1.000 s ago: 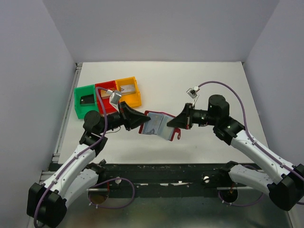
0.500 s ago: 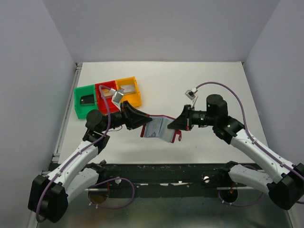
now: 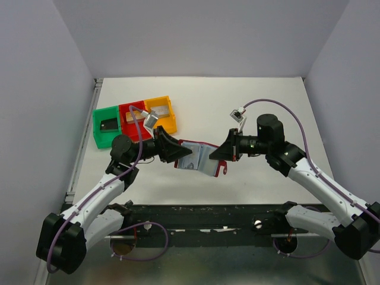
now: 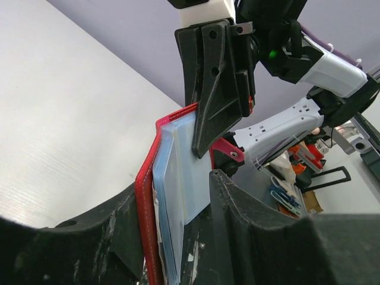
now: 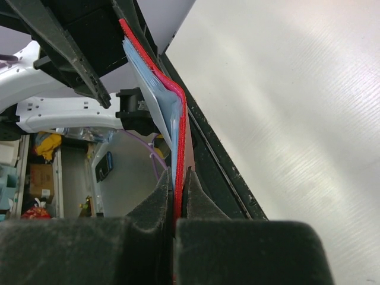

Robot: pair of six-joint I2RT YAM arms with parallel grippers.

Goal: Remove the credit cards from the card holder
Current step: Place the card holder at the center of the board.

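White surface (image 3: 249, 101), grey walls on three sides. Both arms reach in toward the middle from the near edge and meet over it.

Three bins sit side by side at far left: green bin (image 3: 100, 135), red bin (image 3: 126, 108), orange bin (image 3: 173, 123), walls touching.

Card holder (image 3: 199, 155) is near the centre of the surface, between the two arms. It lies open like a book, pale blue lining up, red cover underneath.

Left gripper (image 3: 177, 153): on my left wrist view the fingers (image 4: 249, 219) stand apart on either side of the holder's left leaf, red cover against one, blue pockets fanned toward the other. I cannot tell whether they press it.

Right gripper (image 3: 221, 153): fingers (image 5: 155, 199) pinched tight on the holder's right-hand red edge.

Credit cards: dark card (image 3: 110, 124) flat in the green bin, pale grey card (image 3: 159, 111) in the orange bin. Red bin's contents are partly hidden by the left wrist camera.

Red snap tab (image 3: 222, 171) hangs off the holder's near right corner.
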